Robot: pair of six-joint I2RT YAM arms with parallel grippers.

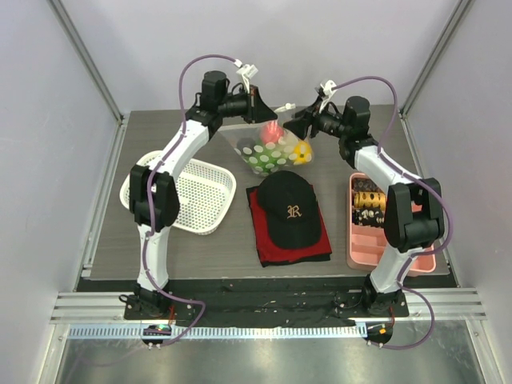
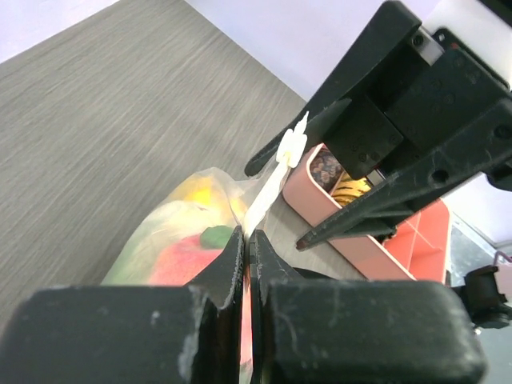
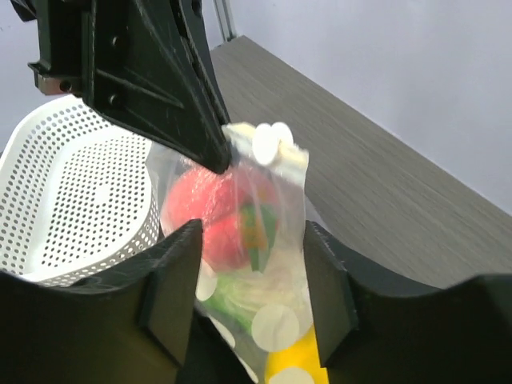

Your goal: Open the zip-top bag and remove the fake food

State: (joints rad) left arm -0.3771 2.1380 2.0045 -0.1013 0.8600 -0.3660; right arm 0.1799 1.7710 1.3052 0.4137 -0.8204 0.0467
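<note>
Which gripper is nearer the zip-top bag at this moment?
Left. The left gripper is shut on the top edge of the zip-top bag, so it is in contact. The right gripper is open, with a finger on either side of the bag, not clamped on it.

Grey wood-grain table (image 1: 152, 132) with white basket (image 1: 196, 196), red cloth (image 1: 258, 218), pink tray (image 1: 364, 244)

The bag (image 1: 268, 152) hangs at the far middle between my left gripper (image 1: 276, 110) and my right gripper (image 1: 294, 126), so nothing passes straight across there. Just below it, the cap (image 1: 288, 210) on its folded cloth (image 1: 272, 250) fills the centre. The white basket (image 1: 192, 200) blocks the left side and the pink tray (image 1: 353, 236) the right. I see bare table (image 1: 156, 134) at both far corners and a strip on either side of the cloth.
</note>
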